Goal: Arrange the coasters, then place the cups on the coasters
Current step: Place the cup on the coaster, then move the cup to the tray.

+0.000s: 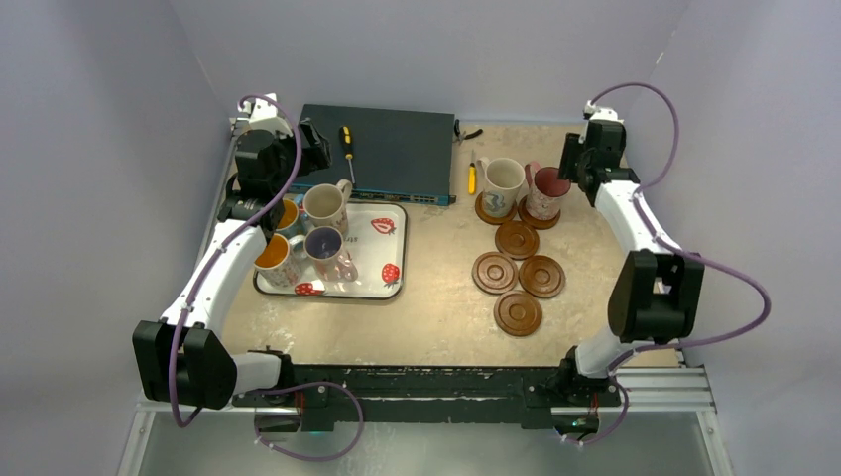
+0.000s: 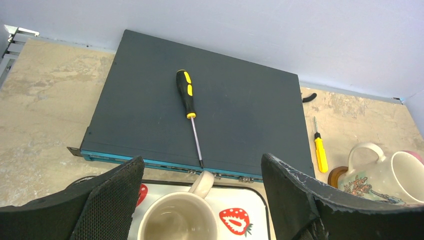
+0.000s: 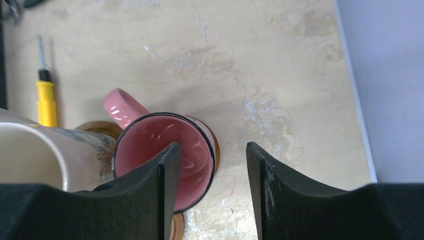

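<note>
**Two mugs stand on coasters, both grippers are open**

Top camera: I take the dark box (image 1: 397,154) at the far side of the table as my landmark. To the right of the box stand a cream mug (image 1: 502,181) and a pink mug (image 1: 548,190), each on its own coaster. Four bare coasters (image 1: 517,239) lie in a cluster nearer to me than these two mugs. In front of the box's left half is the strawberry tray (image 1: 382,260), with four mugs (image 1: 323,243) on it. The left gripper (image 1: 315,147) hangs over the box's left front corner. The right gripper (image 1: 575,164) is just right of the pink mug.

Left wrist camera: the jaws stand wide apart and hold nothing. Below them a second cream mug (image 2: 177,220) sits on the tray, just in front of the box. A black-and-yellow screwdriver (image 2: 185,90) lies on top of the box.

Right wrist camera: the fingers are apart, one over the pink mug's mouth and one outside its wall, with a gap I can see. So this gripper is open and does not clamp the mug. The mug stands upright on its coaster, just beside the cream mug. A small yellow screwdriver (image 3: 46,102) lies between the mugs and the box.
</note>
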{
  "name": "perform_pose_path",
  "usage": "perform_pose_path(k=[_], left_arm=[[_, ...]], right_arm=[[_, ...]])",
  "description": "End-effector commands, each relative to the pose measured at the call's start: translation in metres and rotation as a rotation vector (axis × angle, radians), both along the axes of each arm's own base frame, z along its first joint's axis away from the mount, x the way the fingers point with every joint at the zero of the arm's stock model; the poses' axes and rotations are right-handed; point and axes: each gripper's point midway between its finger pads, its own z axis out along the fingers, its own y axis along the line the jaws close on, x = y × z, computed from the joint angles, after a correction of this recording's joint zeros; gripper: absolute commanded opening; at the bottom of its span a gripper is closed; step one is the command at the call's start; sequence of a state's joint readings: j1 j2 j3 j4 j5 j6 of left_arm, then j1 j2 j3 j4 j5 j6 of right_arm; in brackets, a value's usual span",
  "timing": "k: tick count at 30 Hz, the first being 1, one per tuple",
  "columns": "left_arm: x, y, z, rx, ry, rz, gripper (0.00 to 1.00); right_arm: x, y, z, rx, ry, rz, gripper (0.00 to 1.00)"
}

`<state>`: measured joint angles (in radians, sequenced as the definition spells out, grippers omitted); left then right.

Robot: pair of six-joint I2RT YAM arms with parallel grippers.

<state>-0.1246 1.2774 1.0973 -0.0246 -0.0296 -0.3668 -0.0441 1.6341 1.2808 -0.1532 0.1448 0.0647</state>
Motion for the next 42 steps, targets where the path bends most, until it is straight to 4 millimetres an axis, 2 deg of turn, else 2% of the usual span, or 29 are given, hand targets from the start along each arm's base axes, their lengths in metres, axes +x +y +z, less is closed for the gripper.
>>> perform_pose_path(k=[1, 3, 5, 8, 10, 11, 14, 19, 22, 25, 30, 33, 42], left_arm=[[0.003, 0.000, 0.019, -0.015, -0.052, -0.006, 0.83], [0.003, -0.002, 0.019, -0.016, -0.052, -0.016, 0.84], [0.002, -0.002, 0.010, -0.005, -0.014, -0.019, 0.85], [0.003, -0.006, 0.003, -0.003, 0.014, -0.045, 0.87], [0.003, -0.012, -0.001, -0.009, 0.028, -0.075, 0.88], [0.003, -0.015, -0.004, -0.010, 0.040, -0.092, 0.88], [0.001, -0.017, -0.023, 0.005, 0.102, -0.114, 0.89], [-0.006, -0.003, -0.050, 0.095, 0.200, -0.107, 0.91], [-0.009, 0.009, -0.060, 0.125, 0.225, -0.090, 0.91], [-0.006, 0.009, -0.067, 0.144, 0.249, -0.136, 0.89], [-0.003, 0.022, -0.082, 0.148, 0.310, -0.163, 0.78], [-0.003, 0.016, -0.090, 0.137, 0.340, -0.217, 0.72], [-0.002, 0.015, -0.114, 0.142, 0.428, -0.242, 0.63]], right_arm=[[-0.014, -0.006, 0.055, 0.032, -0.141, -0.098, 0.54], [-0.023, -0.004, 0.080, 0.042, -0.199, -0.099, 0.55], [-0.031, 0.001, 0.104, 0.073, -0.252, -0.087, 0.55], [-0.042, 0.021, 0.137, 0.143, -0.301, -0.022, 0.55], [-0.050, 0.038, 0.153, 0.185, -0.322, 0.029, 0.56], [-0.055, 0.056, 0.158, 0.202, -0.324, 0.064, 0.56], [-0.067, 0.088, 0.165, 0.239, -0.331, 0.123, 0.56], [-0.078, 0.124, 0.149, 0.308, -0.293, 0.201, 0.58], [-0.084, 0.137, 0.138, 0.328, -0.272, 0.232, 0.58], [-0.088, 0.147, 0.130, 0.345, -0.252, 0.264, 0.59], [-0.098, 0.152, 0.124, 0.352, -0.239, 0.281, 0.60], [-0.102, 0.151, 0.122, 0.350, -0.232, 0.282, 0.60], [-0.105, 0.151, 0.115, 0.351, -0.225, 0.282, 0.60]])
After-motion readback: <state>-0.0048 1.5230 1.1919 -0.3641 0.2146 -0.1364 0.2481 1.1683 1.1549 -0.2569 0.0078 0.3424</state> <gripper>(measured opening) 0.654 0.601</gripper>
